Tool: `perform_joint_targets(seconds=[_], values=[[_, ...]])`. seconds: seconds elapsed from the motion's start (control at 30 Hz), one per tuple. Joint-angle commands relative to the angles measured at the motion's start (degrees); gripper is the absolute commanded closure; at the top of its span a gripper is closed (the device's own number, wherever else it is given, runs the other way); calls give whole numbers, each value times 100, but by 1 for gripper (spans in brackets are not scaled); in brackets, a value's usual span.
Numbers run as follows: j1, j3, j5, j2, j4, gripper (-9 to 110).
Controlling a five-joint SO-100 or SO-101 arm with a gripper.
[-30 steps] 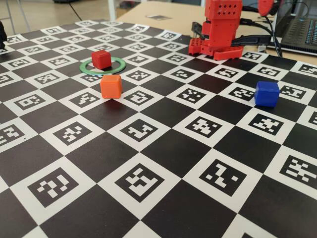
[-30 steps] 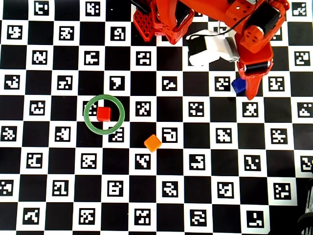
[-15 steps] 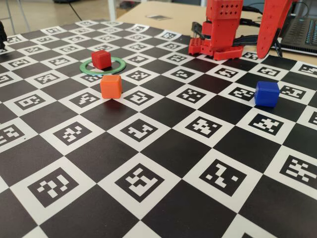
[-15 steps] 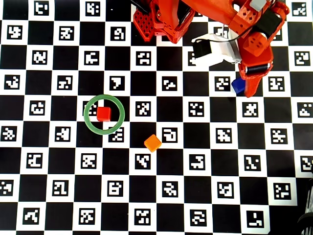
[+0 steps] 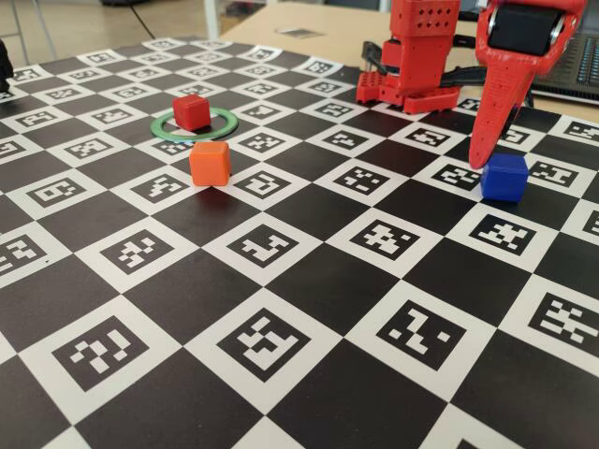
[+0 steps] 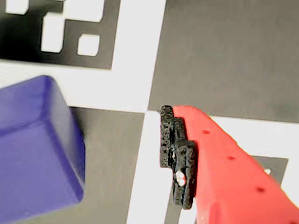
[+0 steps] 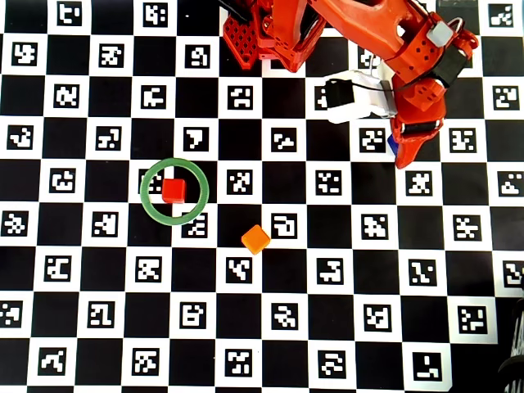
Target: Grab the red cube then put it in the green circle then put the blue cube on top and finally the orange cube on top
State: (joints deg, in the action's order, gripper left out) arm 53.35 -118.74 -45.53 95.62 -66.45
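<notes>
Overhead view: the green circle lies on the checkered marker board that covers the desk, and every place below is given from it. The red cube sits inside the ring, on the board, near its centre. The orange cube rests outside the ring, below and to the right of it in this view, turned so its corners point up and down the picture. Far to the right of the ring and a little higher, the blue cube shows only as a sliver, since the red arm covers most of it. The claw hangs over that spot, pointing down the picture; the arm's base stands above and to the right of the ring at the board's top edge.

In the fixed view the green circle holds the red cube, the orange cube sits just in front of the ring, and the blue cube lies well off to the right with the claw coming down at its left side.

The wrist view shows one red finger with a black pad beside the blue cube, a gap between them. Only that finger is visible, so I cannot tell whether the claw is apart or together.
</notes>
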Motion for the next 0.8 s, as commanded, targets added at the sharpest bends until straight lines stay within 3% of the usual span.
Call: perform_joint_targets(seconds=[0.0,0.77], values=[[123,-9,-53,88,308,58],[70,-114,264,-334,1178,58]])
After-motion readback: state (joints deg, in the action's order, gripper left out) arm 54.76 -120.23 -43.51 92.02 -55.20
